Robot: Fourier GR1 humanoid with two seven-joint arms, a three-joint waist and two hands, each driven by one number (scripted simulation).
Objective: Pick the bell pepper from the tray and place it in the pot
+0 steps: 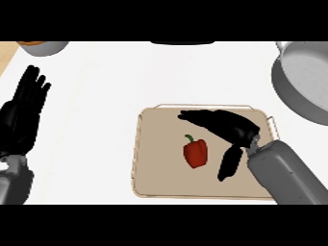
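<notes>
I see the pepper [195, 153] lying on the tray [156, 182], untouched. My right hand [223, 126] hovers at its 2 o'clock, fingers straight, holding nothing. The pot [309, 81] sits at the tray's 2 o'clock; my left hand [17, 117] rests open at 9 o'clock

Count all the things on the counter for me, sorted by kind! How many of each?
Bell pepper: 1, red, on the tray
Tray: 1, beige
Pot: 1, grey, at the right edge
Bowl: 1, top left corner, mostly cut off
Dark thing at the top edge: 1, too cut off to name
Total: 5
</notes>
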